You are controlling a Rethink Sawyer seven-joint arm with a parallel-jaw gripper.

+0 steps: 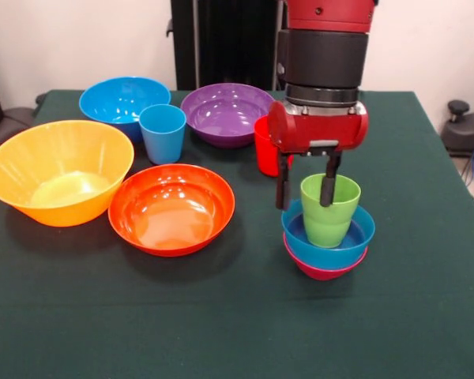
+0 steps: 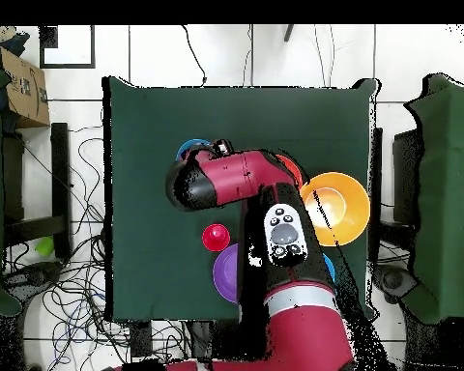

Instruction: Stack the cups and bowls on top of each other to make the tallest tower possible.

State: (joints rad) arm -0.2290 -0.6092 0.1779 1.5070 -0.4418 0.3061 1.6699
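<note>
A lime green cup [image 1: 330, 213] stands upright in a small blue bowl [image 1: 300, 237], which is nested in a small magenta bowl [image 1: 324, 271], right of centre on the table. My gripper [image 1: 306, 204] hangs over this pile and is open. One finger [image 1: 283, 183] is left of the cup and apart from it. The other finger [image 1: 329, 185] crosses the cup's rim. The very large yellow-orange bowl [image 1: 59, 170] and the red-orange bowl [image 1: 171, 208] sit at the left. The large blue bowl [image 1: 118, 99], light blue cup [image 1: 163, 133], purple bowl [image 1: 225, 113] and red cup [image 1: 264, 150] are behind them.
The green cloth table [image 1: 221, 332] reaches to the near edge. In the overhead view the arm [image 2: 238, 179] covers the pile. The red cup [image 2: 216, 237], purple bowl [image 2: 225, 275] and yellow-orange bowl [image 2: 334, 206] show around it.
</note>
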